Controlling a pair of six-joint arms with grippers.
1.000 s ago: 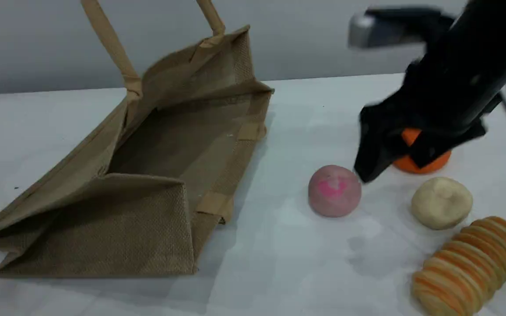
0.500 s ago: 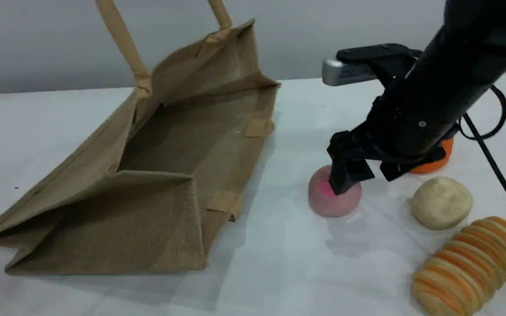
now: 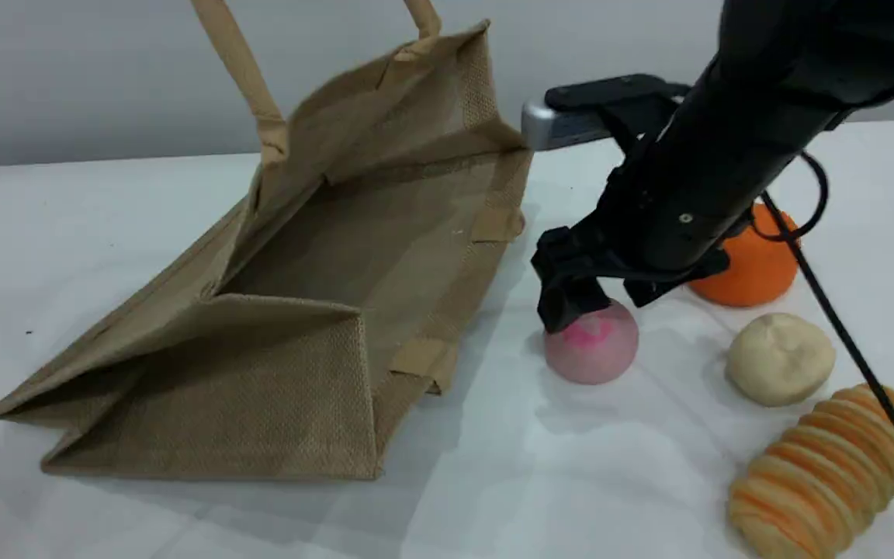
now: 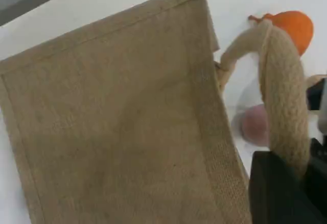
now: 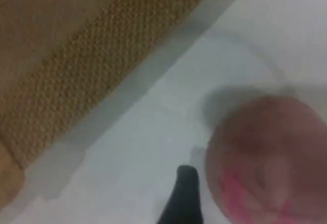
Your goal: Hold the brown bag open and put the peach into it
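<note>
Your right gripper has its jaws spread wide, straddling the top of the peach, a small dusty-pink ball with a bright magenta blotch. In the scene view one black fingertip sits at the peach's upper left edge, touching or just short of it; the other is behind the fruit's far side. The right wrist view, which is blurred, shows one dark fingertip just beside the peach on the white table, so the fruit lies between your jaws but is not yet squeezed and rests on the tabletop.

Your left gripper is closed on the lighter beige looped handle of the large tan-brown woven jute bag. In the left wrist view the webbing runs down into the black jaws at the bottom right. The handle rises out of the top of the scene view, and the bag's mouth gapes toward the peach, just left of your right jaws.

Right of those jaws sits a round orange ball, partly behind the arm. Nearer the camera lie a cream-white lump and a ribbed loaf banded in orange and cream, both well clear of the jaws.

You can read no brand, label or writing on the bag or the foods.
</note>
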